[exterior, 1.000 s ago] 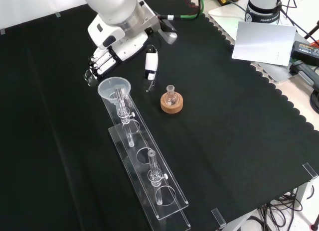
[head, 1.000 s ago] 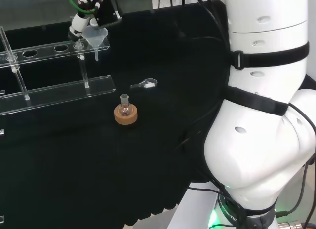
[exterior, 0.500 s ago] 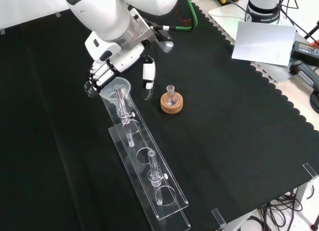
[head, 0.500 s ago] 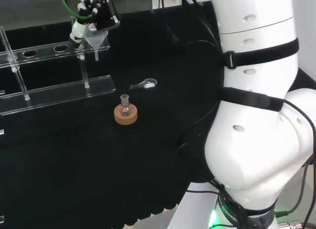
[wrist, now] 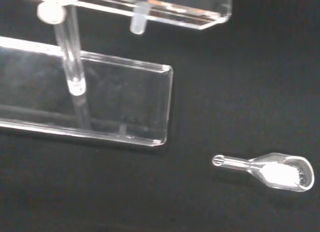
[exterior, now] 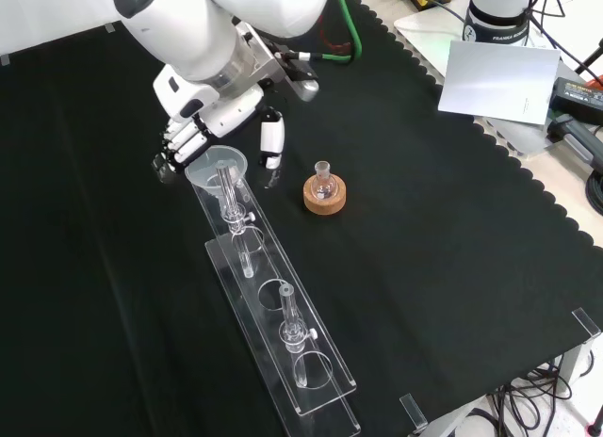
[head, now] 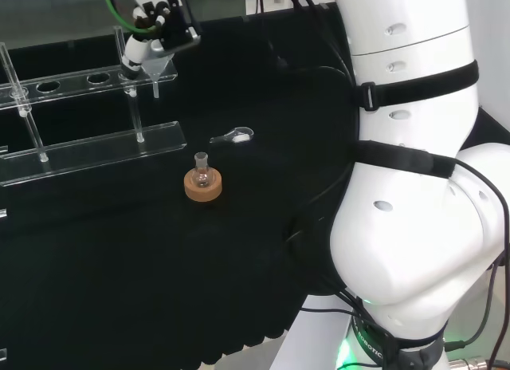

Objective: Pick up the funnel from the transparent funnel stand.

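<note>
The clear funnel (exterior: 217,163) sits in the end hole of the transparent stand (exterior: 274,316), its stem pointing down through the top plate. My hand (exterior: 204,109) hovers just behind the funnel's rim in the front view. Its fingers (exterior: 173,148) hang at the rim's left and its thumb (exterior: 271,141) at the right, slightly apart from the rim. The hand is open and holds nothing. In the head view the hand (head: 156,17) is right above the funnel (head: 158,68). The wrist view has the funnel's stem (wrist: 139,16) over the stand's base plate (wrist: 110,102).
A small glass flask on a cork ring (exterior: 324,194) stands right of the stand in the front view. A glass scoop with white powder (wrist: 274,170) lies on the cloth near the stand's end (head: 233,135). Two upright posts join the stand's plates.
The hand has come down and shifted a little left in the front view, so its fingers and thumb now flank the funnel's rim. The funnel has stayed in its hole.
</note>
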